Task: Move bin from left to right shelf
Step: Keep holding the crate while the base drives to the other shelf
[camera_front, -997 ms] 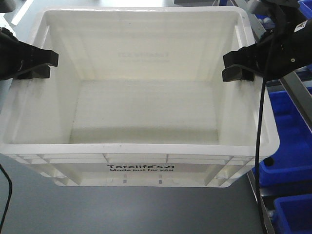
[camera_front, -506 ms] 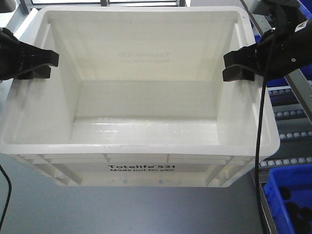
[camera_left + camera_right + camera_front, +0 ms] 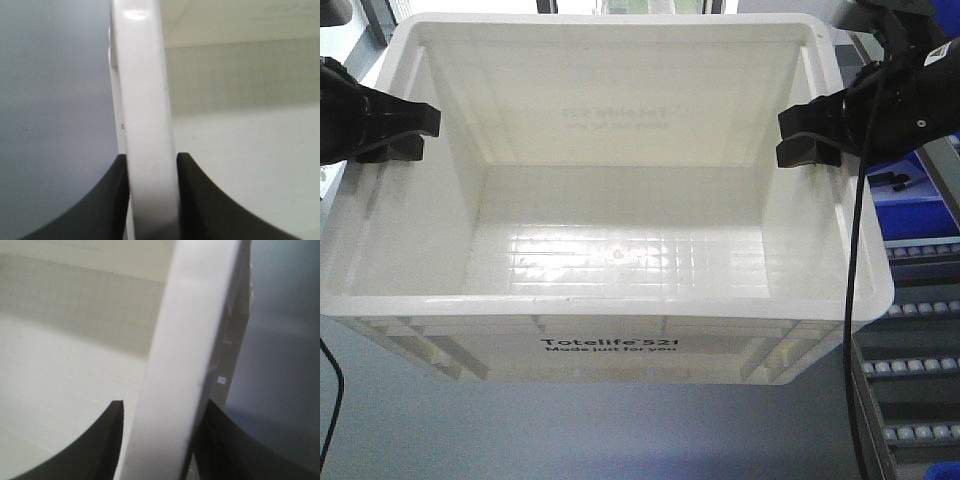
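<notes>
Bin, white, front print reads "Totelife 521 Made just for you". L gripper pinches left rim; R gripper pinches right rim.

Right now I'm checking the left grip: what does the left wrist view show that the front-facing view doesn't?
Only the left wrist view: dark fingers of the left tool pressing both rim faces of the large white rectangular plastic bin. Only the front-facing view: the bin's empty inside, its black print, the right tool on the opposite rim, a grey roller shelf. Both: the left tool clamped on the bin's left rim.
</notes>
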{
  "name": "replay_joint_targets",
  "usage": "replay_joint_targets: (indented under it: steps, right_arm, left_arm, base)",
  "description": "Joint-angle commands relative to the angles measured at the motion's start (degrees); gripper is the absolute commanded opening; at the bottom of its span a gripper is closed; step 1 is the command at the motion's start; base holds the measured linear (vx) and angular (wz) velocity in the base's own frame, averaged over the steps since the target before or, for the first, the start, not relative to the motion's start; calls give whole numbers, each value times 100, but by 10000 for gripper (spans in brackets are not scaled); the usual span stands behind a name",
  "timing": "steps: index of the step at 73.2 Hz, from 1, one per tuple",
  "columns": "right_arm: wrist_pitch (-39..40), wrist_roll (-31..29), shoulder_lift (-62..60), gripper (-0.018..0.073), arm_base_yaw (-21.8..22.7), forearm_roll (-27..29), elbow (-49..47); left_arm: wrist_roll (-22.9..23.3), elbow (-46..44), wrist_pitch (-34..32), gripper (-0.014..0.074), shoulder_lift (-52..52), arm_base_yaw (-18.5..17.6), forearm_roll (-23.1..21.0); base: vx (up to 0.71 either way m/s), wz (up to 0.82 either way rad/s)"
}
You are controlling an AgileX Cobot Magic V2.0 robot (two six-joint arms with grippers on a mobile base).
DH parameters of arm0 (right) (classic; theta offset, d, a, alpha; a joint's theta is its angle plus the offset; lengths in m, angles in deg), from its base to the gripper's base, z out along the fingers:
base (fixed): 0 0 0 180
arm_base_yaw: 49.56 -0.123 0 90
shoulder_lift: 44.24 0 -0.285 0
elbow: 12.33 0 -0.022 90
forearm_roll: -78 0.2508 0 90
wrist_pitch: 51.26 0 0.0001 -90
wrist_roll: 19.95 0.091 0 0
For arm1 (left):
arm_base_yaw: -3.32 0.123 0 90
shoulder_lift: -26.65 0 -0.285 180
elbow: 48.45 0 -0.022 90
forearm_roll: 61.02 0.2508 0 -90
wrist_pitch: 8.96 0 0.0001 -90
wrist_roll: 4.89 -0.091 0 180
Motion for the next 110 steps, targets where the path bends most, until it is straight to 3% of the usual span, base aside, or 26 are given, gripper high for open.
replay_joint_targets:
  steps: [1, 72, 110]
  right_arm:
    - [248, -292, -297, -5, 8, 247, -233]
    - [248, -292, -297, -5, 8, 247, -233]
    - [248, -292, -297, -5, 8, 232, -233]
  left_arm:
    - [-68, -243, -607, -6, 242, 4, -1]
    - [-68, -243, -607, -6, 242, 4, -1]
    - [-68, -243, -612, -6, 242, 4, -1]
  base:
    - [44, 7]
    - [41, 5]
    - [33, 42]
